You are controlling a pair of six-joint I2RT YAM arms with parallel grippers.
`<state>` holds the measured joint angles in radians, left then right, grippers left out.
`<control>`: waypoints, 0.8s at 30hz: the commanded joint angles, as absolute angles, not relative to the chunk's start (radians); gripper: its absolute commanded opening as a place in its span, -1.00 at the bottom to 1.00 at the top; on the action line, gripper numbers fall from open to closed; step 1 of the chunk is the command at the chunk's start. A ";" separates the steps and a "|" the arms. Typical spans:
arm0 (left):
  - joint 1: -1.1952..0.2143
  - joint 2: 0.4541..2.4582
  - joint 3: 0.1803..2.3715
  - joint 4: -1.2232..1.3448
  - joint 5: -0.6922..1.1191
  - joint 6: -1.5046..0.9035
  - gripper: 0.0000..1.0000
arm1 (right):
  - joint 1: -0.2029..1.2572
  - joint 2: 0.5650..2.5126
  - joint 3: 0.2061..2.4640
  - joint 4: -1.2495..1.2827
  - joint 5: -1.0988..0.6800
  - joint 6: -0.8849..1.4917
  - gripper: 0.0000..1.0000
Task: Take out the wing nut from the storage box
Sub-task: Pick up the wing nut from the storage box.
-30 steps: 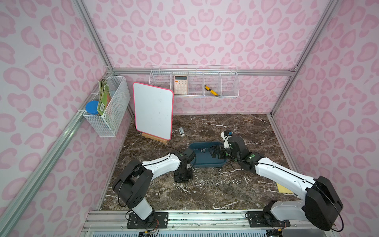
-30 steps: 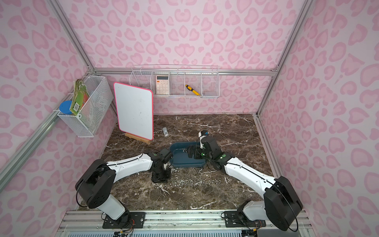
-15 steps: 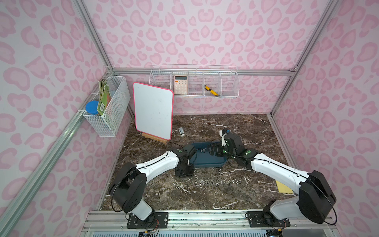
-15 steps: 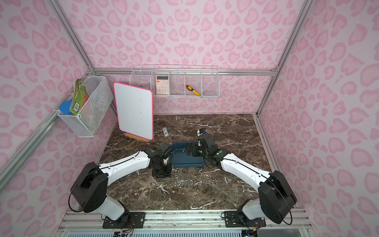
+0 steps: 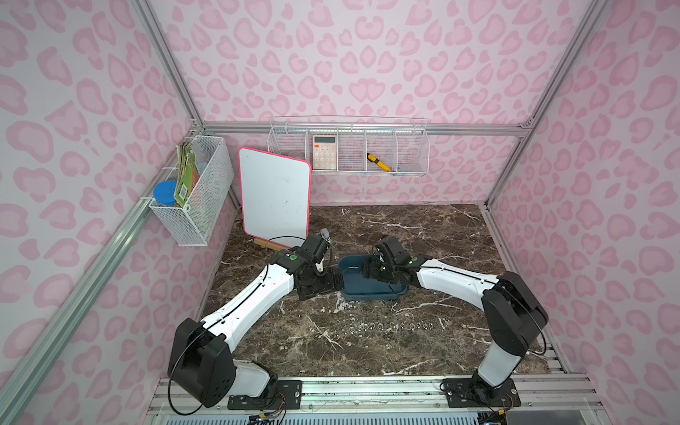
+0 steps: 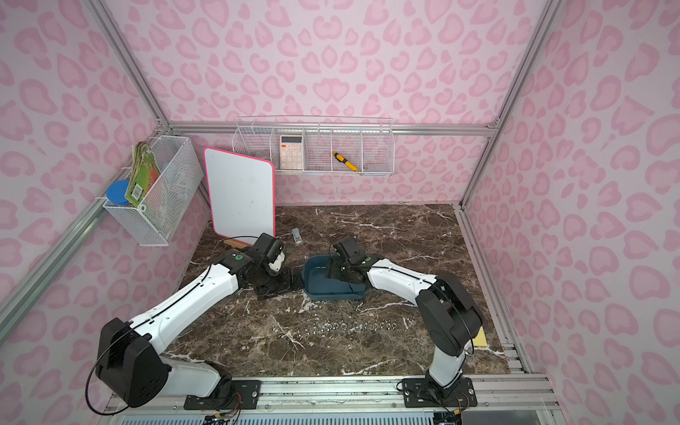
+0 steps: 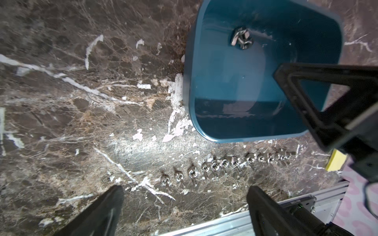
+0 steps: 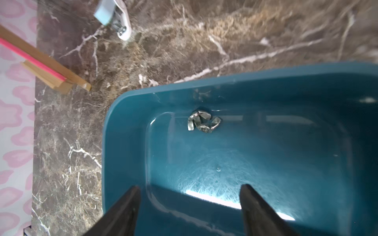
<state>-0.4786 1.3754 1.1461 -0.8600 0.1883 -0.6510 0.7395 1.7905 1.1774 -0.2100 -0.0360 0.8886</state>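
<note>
The teal storage box point(image 5: 371, 294) point(image 6: 323, 290) sits mid-table. Inside it, near the far wall, lies a small clump of silver wing nuts point(image 8: 203, 123) point(image 7: 242, 39). My right gripper point(image 8: 190, 187) point(image 5: 368, 270) hangs open over the box's point(image 8: 122, 153) floor, short of the clump, with nothing between its fingers. Just outside the box's left end, my left gripper point(image 7: 185, 191) point(image 5: 333, 281) is open wide and empty above the marble. Several wing nuts point(image 7: 225, 165) point(image 5: 390, 326) lie in a row on the table in front of the box point(image 7: 225, 81).
A pink-edged whiteboard point(image 5: 274, 200) on a wooden stand is at the back left, with a small grey-white object point(image 5: 324, 234) beside it. A yellow pad point(image 6: 480, 336) lies at the front right. White wire baskets point(image 5: 349, 154) point(image 5: 195, 195) hang on the walls.
My left gripper went from shut to wide open and drew back from the row toward the box's left end. My right gripper moved left over the box, its jaws a little narrower.
</note>
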 commanded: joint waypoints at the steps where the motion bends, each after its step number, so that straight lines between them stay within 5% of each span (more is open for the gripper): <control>1: -0.466 1.339 1.158 -0.906 0.198 -0.640 0.97 | 0.735 1.828 1.204 -0.204 -0.044 0.973 0.32; 5: -0.453 1.296 1.146 -0.923 0.183 -0.636 0.97 | 0.714 1.873 1.209 -0.159 -0.072 1.033 -0.14; 24: -0.420 1.227 1.098 -0.910 0.182 -0.629 0.97 | 0.664 2.004 1.277 -0.130 -0.113 1.137 -0.29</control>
